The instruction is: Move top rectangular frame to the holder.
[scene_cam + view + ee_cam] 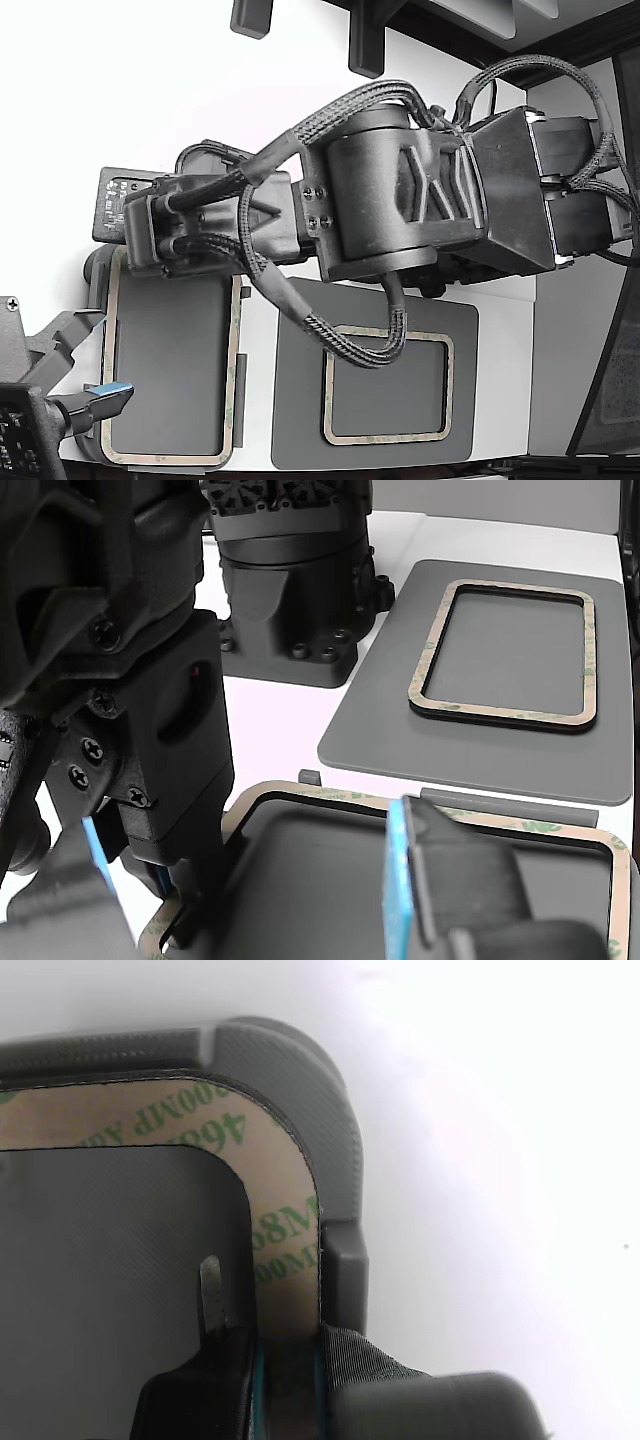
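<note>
A tan rectangular frame [285, 1200] with green print lies flat in the light grey holder [300, 1070]. My gripper [288, 1355] straddles one side of the frame near a corner, one finger inside the opening and one outside. The blue pads press both edges, so it is shut on the frame. In the exterior view the gripper [152, 262] is at the far end of the holder [92, 275], with the frame [110, 350] around the holder's inside. The other view shows the same frame [520, 822] and gripper [185, 925].
A darker grey slab [300, 420] lies to the exterior view's right of the holder and bears another tan frame [385, 438], also seen in the other view [500, 712]. A second arm's blue-padded gripper [105, 393] hovers over the holder's near end.
</note>
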Action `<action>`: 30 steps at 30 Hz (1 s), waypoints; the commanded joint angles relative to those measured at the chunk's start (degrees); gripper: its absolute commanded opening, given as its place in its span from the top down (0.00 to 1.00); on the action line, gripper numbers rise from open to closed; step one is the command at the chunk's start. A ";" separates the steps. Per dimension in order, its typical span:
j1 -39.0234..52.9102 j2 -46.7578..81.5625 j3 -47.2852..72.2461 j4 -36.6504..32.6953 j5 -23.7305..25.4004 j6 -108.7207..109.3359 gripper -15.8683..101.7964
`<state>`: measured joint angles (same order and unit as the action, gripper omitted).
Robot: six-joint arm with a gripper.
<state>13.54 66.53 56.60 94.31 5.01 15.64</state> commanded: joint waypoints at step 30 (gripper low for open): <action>-1.32 -0.09 -1.23 0.44 -0.53 -0.26 0.96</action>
<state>13.10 65.30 56.51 94.31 4.39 15.38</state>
